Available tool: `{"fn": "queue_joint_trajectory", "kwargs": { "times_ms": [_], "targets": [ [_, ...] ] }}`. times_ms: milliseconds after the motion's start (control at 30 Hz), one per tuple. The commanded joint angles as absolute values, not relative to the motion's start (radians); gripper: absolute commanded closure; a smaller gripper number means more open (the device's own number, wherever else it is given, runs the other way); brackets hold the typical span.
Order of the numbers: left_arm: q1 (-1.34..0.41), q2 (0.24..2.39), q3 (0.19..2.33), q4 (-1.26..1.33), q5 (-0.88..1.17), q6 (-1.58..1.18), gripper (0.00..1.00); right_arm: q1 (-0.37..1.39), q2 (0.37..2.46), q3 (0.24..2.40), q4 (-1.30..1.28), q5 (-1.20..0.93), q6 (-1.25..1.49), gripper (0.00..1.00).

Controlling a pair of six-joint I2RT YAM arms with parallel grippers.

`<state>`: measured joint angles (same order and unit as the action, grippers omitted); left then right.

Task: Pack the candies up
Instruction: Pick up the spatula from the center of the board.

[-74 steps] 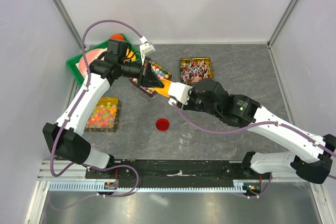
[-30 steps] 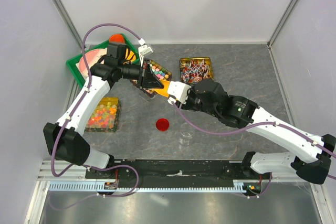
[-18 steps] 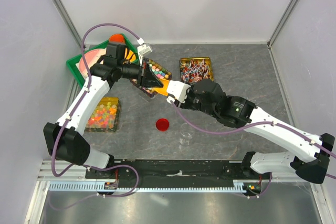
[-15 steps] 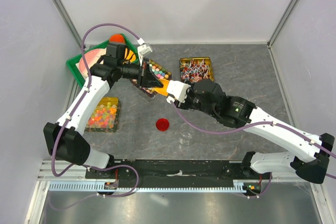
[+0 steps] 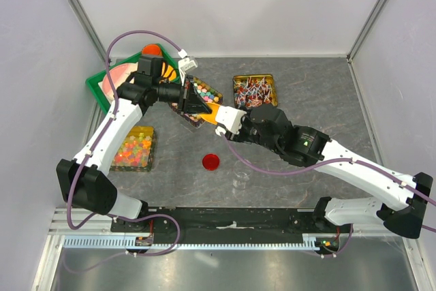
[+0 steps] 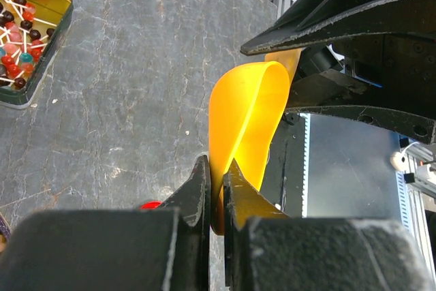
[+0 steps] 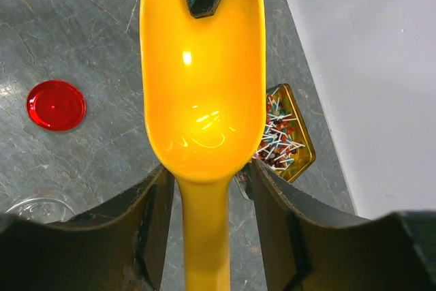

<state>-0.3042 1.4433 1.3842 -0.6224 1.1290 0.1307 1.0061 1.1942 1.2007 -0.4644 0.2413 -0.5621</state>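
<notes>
A yellow scoop [image 5: 212, 114] hangs in the air between the two arms. My left gripper [image 6: 216, 165] is shut on the thin rim of the scoop's bowl [image 6: 248, 120]. The right gripper [image 7: 208, 168] straddles the scoop's handle [image 7: 204, 236], open, with a gap showing on each side. The bowl [image 7: 202, 80] is empty. The candies [image 5: 205, 91], tiny mixed-colour pieces, fill a tin just behind the scoop, and the left gripper [image 5: 202, 108] hides part of them.
A tin of lollipops [image 5: 254, 90] stands at the back right and a tin of red-orange gummies [image 5: 133, 148] at the left. A red lid [image 5: 211, 161] and a clear jar [image 5: 242, 172] lie nearer the arm bases. A green tray [image 5: 99, 86] sits at the back left.
The right arm has crept a little to the left, towards the scoop. The left arm and the scoop have stayed where they were.
</notes>
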Motion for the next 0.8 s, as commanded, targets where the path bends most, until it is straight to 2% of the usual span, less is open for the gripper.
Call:
{"fn": "queue_joint_trajectory", "kwargs": {
  "times_ms": [0, 167, 200, 367, 400, 500, 600, 633, 733, 767],
  "targets": [
    [-0.313, 1.407, 1.382, -0.634, 1.218, 0.107, 0.98, 1.003, 1.195, 1.203, -0.391, 0.293, -0.565, 0.46],
    [-0.313, 1.402, 1.376, -0.634, 1.223, 0.109, 0.98, 1.003, 1.198, 1.207, -0.380, 0.262, -0.546, 0.59],
    [-0.313, 1.399, 1.374, -0.635, 1.221, 0.109, 0.98, 1.003, 1.198, 1.212, -0.379, 0.259, -0.545, 0.67],
    [-0.313, 1.407, 1.371, -0.632, 1.207, 0.114, 0.98, 1.003, 1.209, 1.252, -0.409, 0.218, -0.534, 0.91],
    [-0.313, 1.408, 1.371, -0.632, 1.201, 0.112, 0.98, 1.003, 1.209, 1.255, -0.413, 0.213, -0.531, 0.99],
    [-0.311, 1.410, 1.374, -0.627, 1.184, 0.107, 0.96, 1.003, 1.206, 1.258, -0.414, 0.215, -0.531, 1.00],
    [-0.313, 1.404, 1.377, -0.614, 1.140, 0.097, 0.82, 1.003, 1.200, 1.250, -0.413, 0.227, -0.540, 1.00],
    [-0.310, 1.393, 1.379, -0.609, 1.125, 0.092, 0.70, 1.000, 1.197, 1.241, -0.413, 0.232, -0.543, 1.00],
    [-0.284, 1.382, 1.378, -0.577, 1.080, 0.058, 0.47, 0.997, 1.183, 1.221, -0.411, 0.245, -0.555, 1.00],
    [-0.267, 1.375, 1.378, -0.572, 1.072, 0.040, 0.44, 0.996, 1.174, 1.216, -0.414, 0.248, -0.557, 1.00]
  ]
}}
